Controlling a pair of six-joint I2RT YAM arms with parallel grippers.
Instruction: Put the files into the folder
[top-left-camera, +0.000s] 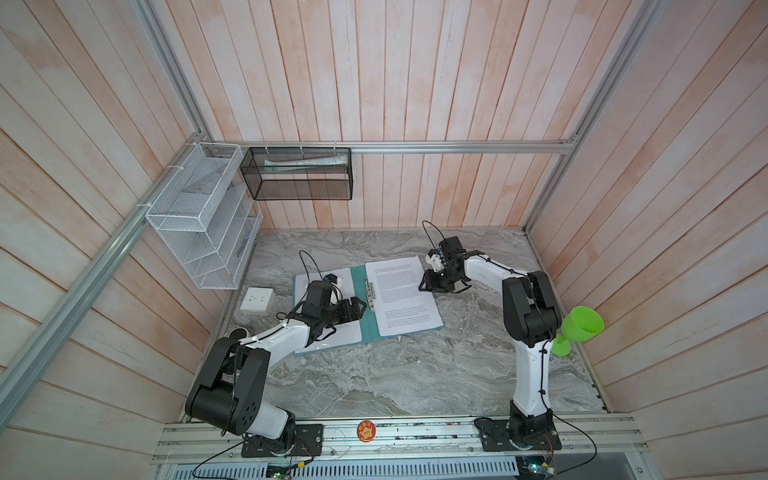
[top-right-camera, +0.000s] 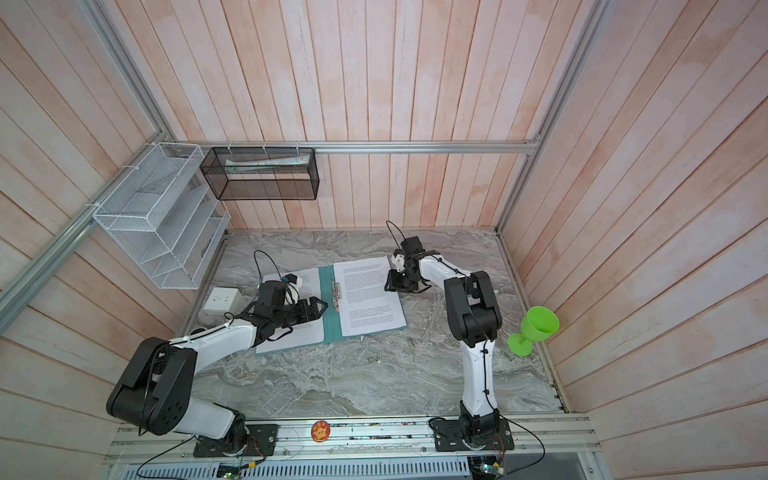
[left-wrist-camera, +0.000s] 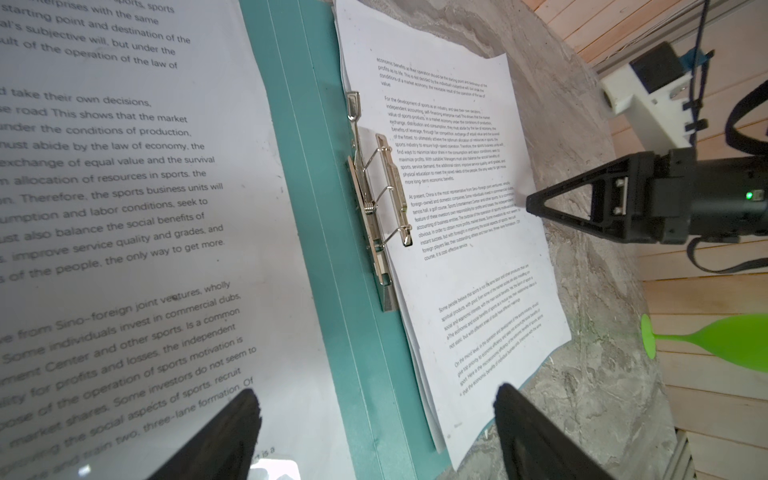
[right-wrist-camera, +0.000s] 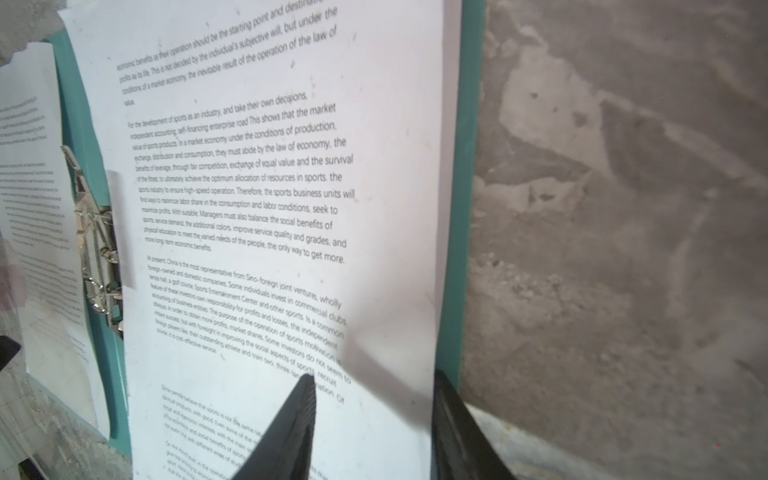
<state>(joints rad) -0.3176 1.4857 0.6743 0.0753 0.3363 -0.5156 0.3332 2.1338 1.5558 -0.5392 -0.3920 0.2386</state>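
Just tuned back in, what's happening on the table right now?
The teal folder lies open flat on the marble table. One printed sheet sits on its left half. More sheets lie on the right half by the metal clip. The left pincer hovers open above the spine, holding nothing. The right pincer is open at the outer edge of the right-hand sheets, gripping nothing.

- Grey marbled table (top-left-camera: 374, 374).
- Teal folder (top-left-camera: 368, 328) lies open on it, near the middle.
- White socket box (top-left-camera: 257, 300) by the left edge.
- Green goblet (top-left-camera: 582, 328), upright, at the right edge.
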